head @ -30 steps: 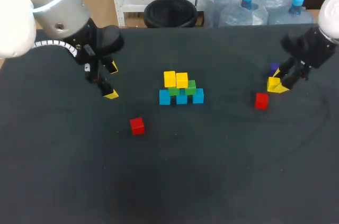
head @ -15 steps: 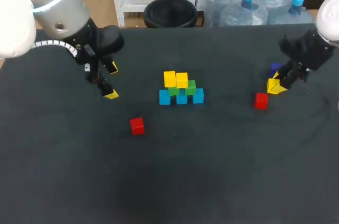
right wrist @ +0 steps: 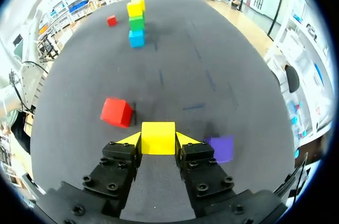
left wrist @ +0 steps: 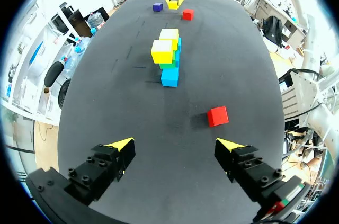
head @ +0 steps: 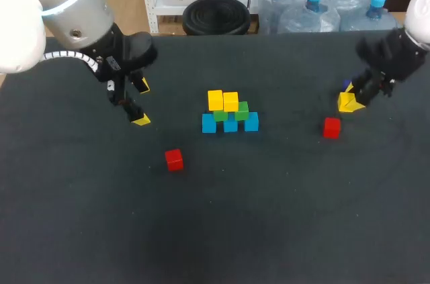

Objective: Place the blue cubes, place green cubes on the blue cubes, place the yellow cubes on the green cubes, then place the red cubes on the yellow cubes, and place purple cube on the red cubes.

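Cube stack (head: 230, 113) stands on the dark desk (head: 269, 217), midway between its left and right edges and nearer the far edge. It has three blue cubes (head: 230, 125) in a row with small gaps, two green cubes (head: 242, 111) on them, and two yellow cubes (head: 223, 101) on top. The left claw (head: 139, 103) hangs toward the far left corner, fingers spread wide with nothing between them. The right claw (right wrist: 158, 139), near the right edge, is clamped on a third yellow cube (right wrist: 158, 136) from both sides. The purple cube (right wrist: 221, 148) lies just beside that claw, on its far-edge side. One red cube (head: 331, 127) lies near the right claw. A second red cube (head: 174, 159) lies left of the stack, nearer the front edge.
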You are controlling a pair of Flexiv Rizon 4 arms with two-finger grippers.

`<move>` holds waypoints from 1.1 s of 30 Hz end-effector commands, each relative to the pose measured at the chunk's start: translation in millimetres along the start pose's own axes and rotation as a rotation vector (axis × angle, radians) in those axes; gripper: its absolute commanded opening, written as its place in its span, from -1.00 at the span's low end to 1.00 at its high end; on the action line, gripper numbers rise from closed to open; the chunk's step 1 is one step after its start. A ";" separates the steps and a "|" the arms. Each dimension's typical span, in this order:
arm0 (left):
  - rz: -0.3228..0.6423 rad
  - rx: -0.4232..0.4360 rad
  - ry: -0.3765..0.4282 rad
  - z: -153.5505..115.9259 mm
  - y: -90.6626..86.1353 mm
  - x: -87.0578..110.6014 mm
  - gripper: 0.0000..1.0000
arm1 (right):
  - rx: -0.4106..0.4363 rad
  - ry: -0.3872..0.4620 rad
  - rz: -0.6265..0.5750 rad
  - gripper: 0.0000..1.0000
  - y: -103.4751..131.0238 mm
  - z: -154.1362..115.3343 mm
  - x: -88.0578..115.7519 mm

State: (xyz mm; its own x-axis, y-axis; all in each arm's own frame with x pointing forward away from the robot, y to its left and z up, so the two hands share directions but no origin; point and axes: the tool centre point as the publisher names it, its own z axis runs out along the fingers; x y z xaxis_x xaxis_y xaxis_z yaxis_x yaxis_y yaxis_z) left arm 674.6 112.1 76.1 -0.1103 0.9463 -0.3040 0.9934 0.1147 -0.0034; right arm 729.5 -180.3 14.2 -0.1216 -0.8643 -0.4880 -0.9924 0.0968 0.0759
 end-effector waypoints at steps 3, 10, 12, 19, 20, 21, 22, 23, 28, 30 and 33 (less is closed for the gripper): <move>0.002 0.001 -0.002 0.1 0.4 0.8 1.00 | 0.001 0.016 -0.042 -1.00 6.7 -16.1 -23.5; 0.002 0.001 -0.002 0.1 0.4 0.8 1.00 | -0.001 0.015 -0.082 -1.00 10.2 -19.8 -51.7; 0.002 0.001 -0.002 0.1 0.4 0.8 1.00 | -0.002 0.016 -0.091 -1.00 11.1 -18.6 -59.1; 0.002 0.001 -0.002 0.1 0.4 0.8 1.00 | 0.005 0.067 -0.137 -1.00 17.8 -7.4 -86.0; 0.002 0.001 -0.002 0.1 0.4 0.8 1.00 | 0.001 0.058 -0.140 -1.00 18.6 -7.4 -90.0; 0.002 0.001 -0.002 0.1 0.4 0.8 1.00 | 0.001 0.054 -0.140 -1.00 19.0 -7.3 -92.4; 0.002 0.001 -0.002 0.1 0.4 0.8 1.00 | 0.002 0.045 -0.138 -1.00 19.3 -6.9 -95.4; 0.002 0.001 -0.002 0.1 0.4 0.8 1.00 | 0.000 0.031 -0.131 -1.00 19.6 -6.2 -98.1; 0.002 0.001 -0.002 0.1 0.4 0.8 1.00 | 0.026 0.030 -0.107 -1.00 21.6 3.7 -113.1; 0.002 0.001 -0.002 0.1 0.4 0.8 1.00 | 0.022 0.004 -0.096 -1.00 22.9 6.1 -118.0; 0.002 0.001 -0.002 0.1 0.4 0.8 1.00 | 0.018 -0.005 -0.099 -1.00 26.0 11.3 -126.5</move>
State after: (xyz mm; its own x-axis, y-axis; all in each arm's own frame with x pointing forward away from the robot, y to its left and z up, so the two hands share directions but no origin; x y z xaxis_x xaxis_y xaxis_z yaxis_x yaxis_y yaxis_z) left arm 674.5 112.1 76.1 -0.1105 0.9463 -0.3039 0.9934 0.1149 -0.0035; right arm 719.8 -67.1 70.2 -0.0245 -0.8676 -0.4967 -0.9997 0.0196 0.0151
